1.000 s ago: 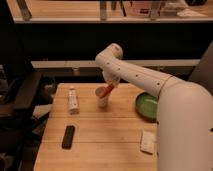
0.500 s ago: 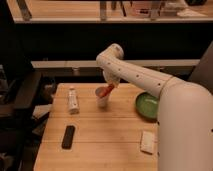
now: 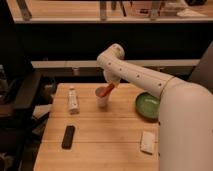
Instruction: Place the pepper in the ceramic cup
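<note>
The white ceramic cup [image 3: 103, 99] stands on the wooden table [image 3: 105, 135] near its far middle. The red-orange pepper [image 3: 107, 91] slants over the cup's rim, its lower end at or inside the cup's mouth. My gripper [image 3: 113, 84] is just above and right of the cup, at the pepper's upper end, at the end of the white arm that reaches in from the right. The gripper's tip shows blurrily below the arm.
A white tube-like bottle [image 3: 73, 100] lies left of the cup. A green bowl [image 3: 148, 105] sits at the right. A black remote [image 3: 68, 136] lies at the front left and a white packet [image 3: 148, 141] at the front right. A dark chair stands left of the table.
</note>
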You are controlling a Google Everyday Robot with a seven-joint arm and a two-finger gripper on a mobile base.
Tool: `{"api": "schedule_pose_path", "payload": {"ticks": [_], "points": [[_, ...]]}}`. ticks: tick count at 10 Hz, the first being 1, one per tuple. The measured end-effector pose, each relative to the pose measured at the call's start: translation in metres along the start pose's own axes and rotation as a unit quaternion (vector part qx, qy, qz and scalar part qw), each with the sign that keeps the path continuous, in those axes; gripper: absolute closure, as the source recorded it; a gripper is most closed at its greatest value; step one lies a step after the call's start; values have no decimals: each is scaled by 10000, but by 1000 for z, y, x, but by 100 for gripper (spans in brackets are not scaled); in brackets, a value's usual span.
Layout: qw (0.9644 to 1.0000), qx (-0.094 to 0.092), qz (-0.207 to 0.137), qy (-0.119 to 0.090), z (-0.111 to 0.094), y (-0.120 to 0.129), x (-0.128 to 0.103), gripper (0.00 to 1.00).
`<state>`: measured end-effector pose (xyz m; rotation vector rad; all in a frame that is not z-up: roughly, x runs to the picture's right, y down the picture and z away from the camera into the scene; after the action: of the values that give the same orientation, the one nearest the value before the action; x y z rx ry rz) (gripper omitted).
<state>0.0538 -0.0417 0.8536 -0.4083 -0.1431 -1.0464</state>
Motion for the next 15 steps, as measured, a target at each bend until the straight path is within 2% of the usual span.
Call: {"api": "schedule_pose_path", "payload": {"ticks": [15], "points": [[9996,138,-195,149,-1,0,5,99]]}}
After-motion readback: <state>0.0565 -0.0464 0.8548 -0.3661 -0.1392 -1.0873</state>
